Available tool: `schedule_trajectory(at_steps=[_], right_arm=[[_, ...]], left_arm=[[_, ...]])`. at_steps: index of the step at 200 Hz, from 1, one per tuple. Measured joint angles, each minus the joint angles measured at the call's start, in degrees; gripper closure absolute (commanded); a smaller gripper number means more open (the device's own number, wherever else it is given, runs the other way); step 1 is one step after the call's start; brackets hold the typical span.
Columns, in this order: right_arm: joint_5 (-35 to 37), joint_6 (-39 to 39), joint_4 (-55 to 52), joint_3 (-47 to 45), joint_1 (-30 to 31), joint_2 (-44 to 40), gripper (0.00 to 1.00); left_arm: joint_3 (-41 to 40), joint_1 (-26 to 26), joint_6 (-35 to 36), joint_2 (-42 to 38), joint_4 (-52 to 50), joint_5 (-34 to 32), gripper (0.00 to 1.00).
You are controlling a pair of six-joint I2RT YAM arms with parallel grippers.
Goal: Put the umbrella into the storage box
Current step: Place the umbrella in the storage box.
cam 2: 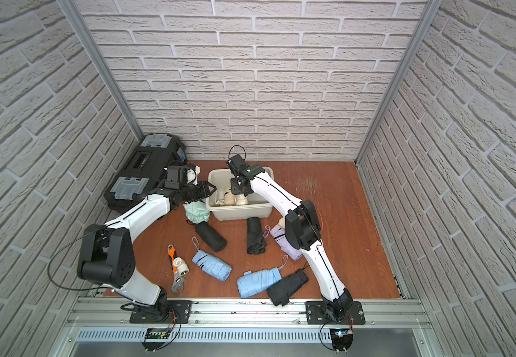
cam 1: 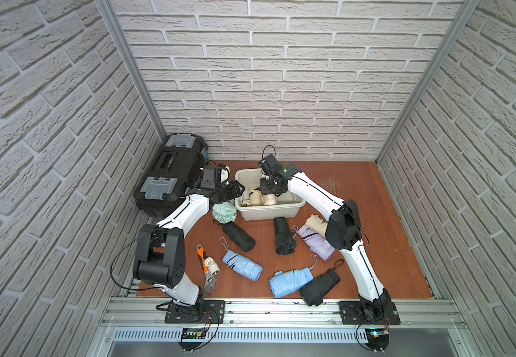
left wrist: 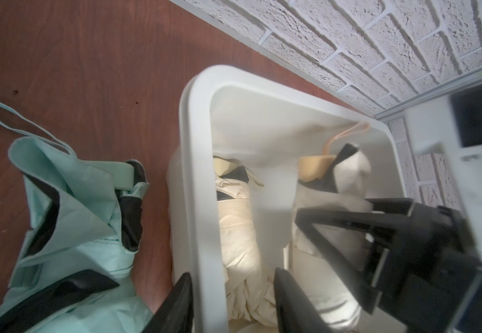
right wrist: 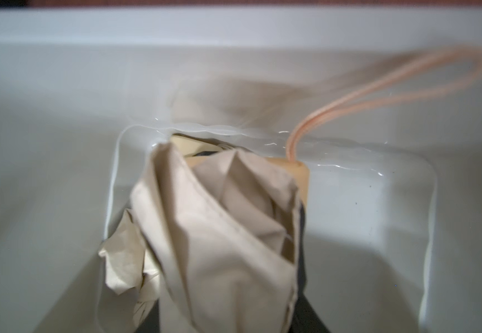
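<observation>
The off-white storage box (cam 1: 269, 211) (cam 2: 240, 212) (left wrist: 196, 144) (right wrist: 234, 26) stands at the back middle of the wooden floor. Two folded cream umbrellas lie inside it. My right gripper (cam 1: 269, 188) (left wrist: 335, 227) (right wrist: 228, 317) reaches down into the box and is shut on one cream umbrella (cam 1: 271, 199) (left wrist: 320, 268) (right wrist: 219, 225), which has a peach handle and strap. The other cream umbrella (cam 1: 255, 196) (left wrist: 237, 230) lies beside it. My left gripper (cam 1: 240, 190) (cam 2: 209, 188) (left wrist: 232, 274) is open and straddles the box's left wall, one finger outside and one inside. A mint umbrella (cam 1: 224, 211) (left wrist: 69, 230) lies just outside that wall.
A black toolbox (cam 1: 170, 176) sits at the back left. Several folded umbrellas lie on the floor: black, black (cam 1: 239, 236), black (cam 1: 284, 236), lilac (cam 1: 315, 242), cream, light blue (cam 1: 243, 265), light blue (cam 1: 290, 281). An orange-handled wrench (cam 1: 206, 275) and a white pipe fitting (cam 1: 213, 266) lie front left.
</observation>
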Motion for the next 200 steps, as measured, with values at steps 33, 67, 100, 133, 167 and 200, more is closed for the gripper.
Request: schedule_trajectory(at_steps=[33, 67, 100, 133, 167, 200], right_arm=[[-0.5, 0.87, 0.7, -1.84, -0.11, 1.2, 0.93], [-1.53, 2.25, 1.81, -1.84, -0.42, 2.69, 0.79], [-1.84, 3.63, 3.13, -3.02, -0.59, 3.45, 0.49], [-0.9, 4.04, 5.75, -6.78, -0.59, 3.02, 0.06], [-0.13, 3.17, 6.54, -9.99, -0.57, -0.46, 0.01], [0.85, 1.49, 9.66, -17.7, 0.0, -11.23, 0.01]], left_arm=[[0.33, -0.17, 0.07, 0.17, -0.17, -0.46, 0.51], [0.33, -0.42, 0.15, 0.17, -0.15, -0.92, 0.36], [0.33, -0.42, 0.17, 0.15, -0.13, -1.38, 0.23], [0.33, -0.42, -0.33, -0.61, -0.04, -2.78, 0.14], [-0.2, -0.42, -2.12, -4.04, 1.01, -5.25, 0.12], [-1.6, -0.04, -5.6, -9.18, 1.46, -8.28, 0.12]])
